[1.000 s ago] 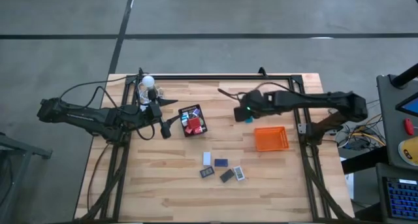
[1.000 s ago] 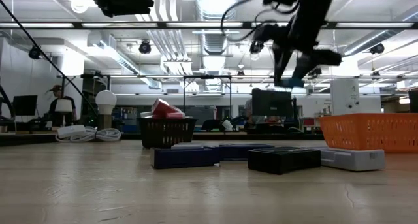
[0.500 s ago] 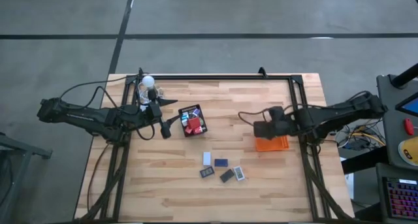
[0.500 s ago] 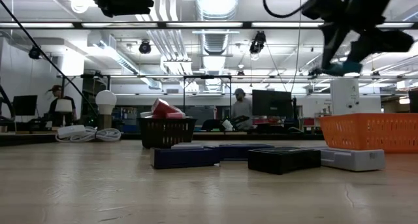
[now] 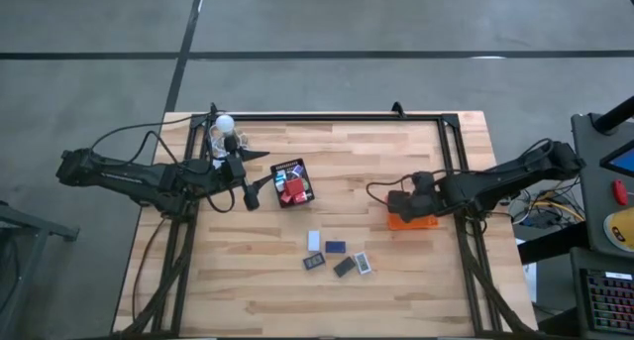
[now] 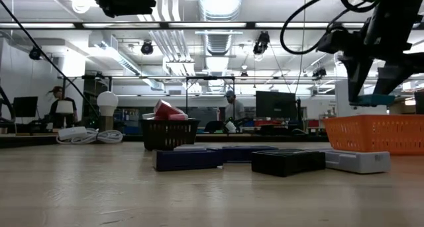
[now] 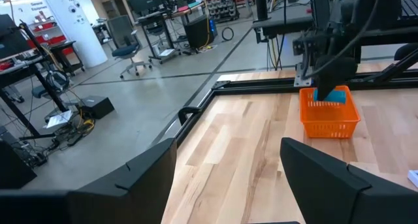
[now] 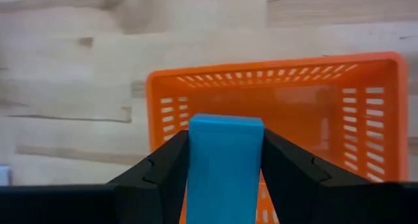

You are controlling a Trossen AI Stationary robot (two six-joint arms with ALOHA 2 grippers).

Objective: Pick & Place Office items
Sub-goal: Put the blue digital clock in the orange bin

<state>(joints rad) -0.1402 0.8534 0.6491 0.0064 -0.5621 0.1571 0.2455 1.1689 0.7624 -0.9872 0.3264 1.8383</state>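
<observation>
Beyond the wooden table [image 5: 267, 271] edge nothing matters: the right gripper [image 8: 225, 160], clamped on a blue block [image 8: 225, 160] with its long axis lying level, hangs directly over the orange tray [image 8: 274, 87].

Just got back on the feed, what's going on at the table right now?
The right gripper is shut on a blue block and hangs over the orange tray, which looks empty in the right wrist view. The left gripper waits open beside the black mesh tray, which holds red pieces and a few others. Five more flat pieces lie loose on the table between the two trays. The block is not yet released.
</observation>
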